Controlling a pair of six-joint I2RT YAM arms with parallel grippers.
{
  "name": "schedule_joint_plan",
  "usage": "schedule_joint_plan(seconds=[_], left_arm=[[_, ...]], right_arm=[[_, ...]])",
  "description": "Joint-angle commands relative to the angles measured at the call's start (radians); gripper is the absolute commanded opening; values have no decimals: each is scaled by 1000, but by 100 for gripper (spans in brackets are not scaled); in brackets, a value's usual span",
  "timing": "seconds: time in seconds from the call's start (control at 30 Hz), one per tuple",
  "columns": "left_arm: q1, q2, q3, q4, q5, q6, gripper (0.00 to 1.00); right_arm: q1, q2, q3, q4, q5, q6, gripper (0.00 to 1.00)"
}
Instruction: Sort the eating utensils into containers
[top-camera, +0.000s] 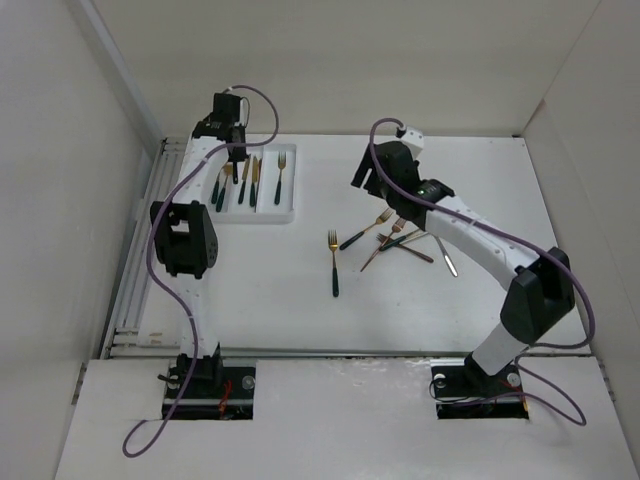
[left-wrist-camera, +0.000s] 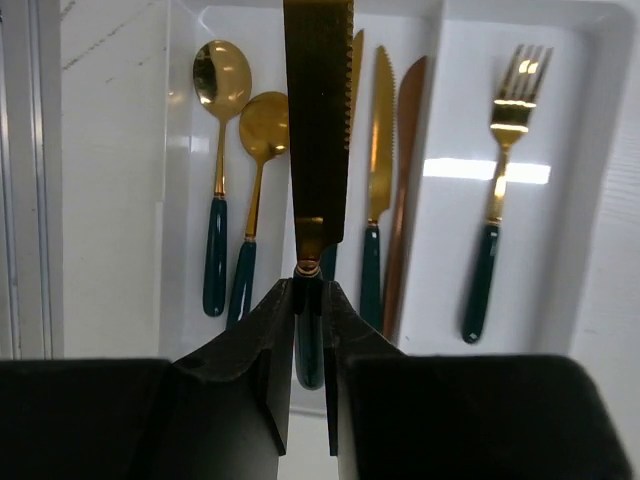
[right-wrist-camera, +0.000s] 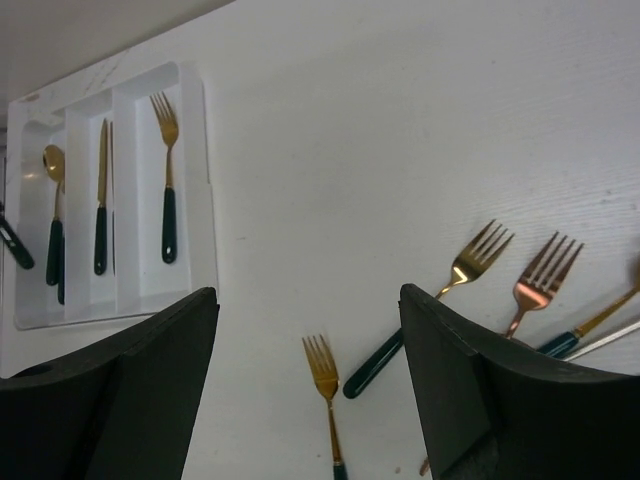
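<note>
My left gripper (left-wrist-camera: 310, 300) is shut on the dark green handle of a gold knife (left-wrist-camera: 318, 130) and holds it above the white three-compartment tray (left-wrist-camera: 600, 200), over its middle compartment. The tray holds two gold spoons (left-wrist-camera: 222, 80) on the left, knives (left-wrist-camera: 380, 140) in the middle and one fork (left-wrist-camera: 505, 130) on the right. In the top view the left gripper (top-camera: 237, 150) is over the tray's far end (top-camera: 290, 215). My right gripper (right-wrist-camera: 305, 300) is open and empty above a lone gold fork (right-wrist-camera: 322, 375). More forks (right-wrist-camera: 475, 260) lie to its right.
A loose pile of utensils (top-camera: 400, 240) lies mid-table under the right arm, with a silver one (top-camera: 447, 258) at its right. The lone fork (top-camera: 334, 262) lies left of the pile. White walls close in the table on three sides. A slotted rail (top-camera: 135, 270) runs along the left edge.
</note>
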Motion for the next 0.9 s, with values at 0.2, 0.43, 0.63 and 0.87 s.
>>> schedule_joint_plan(seconds=[0.2, 0.43, 0.63, 0.87], left_arm=[[0, 111, 56, 63, -32, 63, 0], [0, 162, 24, 28, 22, 63, 0], [0, 173, -33, 19, 43, 63, 10], [0, 142, -33, 19, 54, 63, 31]], right_arm=[[-1, 131, 158, -5, -114, -32, 78], [-1, 159, 158, -16, -133, -32, 78], [8, 168, 158, -73, -184, -32, 93], [28, 168, 97, -102, -221, -32, 91]])
